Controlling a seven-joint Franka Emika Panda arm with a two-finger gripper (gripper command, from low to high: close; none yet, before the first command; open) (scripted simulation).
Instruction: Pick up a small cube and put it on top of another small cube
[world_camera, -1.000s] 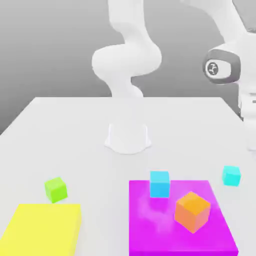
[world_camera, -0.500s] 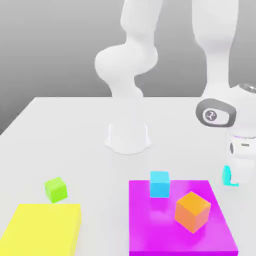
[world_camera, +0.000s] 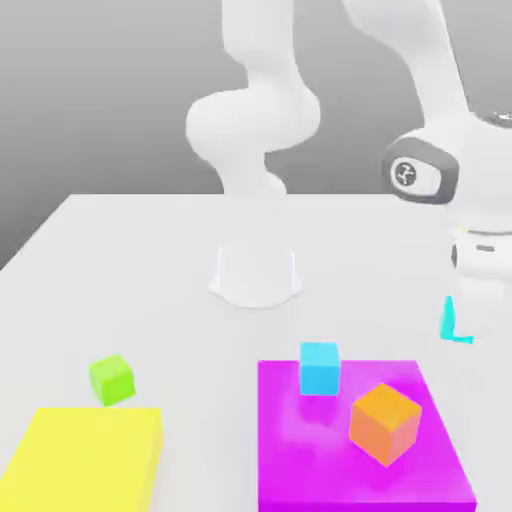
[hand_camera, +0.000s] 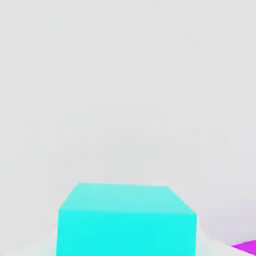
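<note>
The hand (world_camera: 474, 322) is pinching the turquoise cube (world_camera: 448, 324), which is raised above the counter (world_camera: 180, 270) toward the exterior view's right, on the far side of the magenta slab (world_camera: 300, 460) and out past its far right corner. A white fingertip covers much of the cube in the exterior view; in the hand view its top and one side face are plain to see.

The sky-blue cube (world_camera: 319, 370) sits squarely on the magenta slab, close to the slab's far edge and nearer its far left corner than its far right one. The larger orange cube (world_camera: 385, 425) rests on the same slab, toward the slab's right edge, turned so that an upright edge faces the camera. The two are apart.

Toward the exterior view's left, the lime-green cube (world_camera: 112, 380) lies on the counter, just beyond the far edge of the yellow slab (world_camera: 85, 455), turned at an angle. The arm's base (world_camera: 256, 275) stands between the counter's far left and far right corners, in from the far edge. A magenta corner also shows in the hand view, apart from the turquoise cube.
</note>
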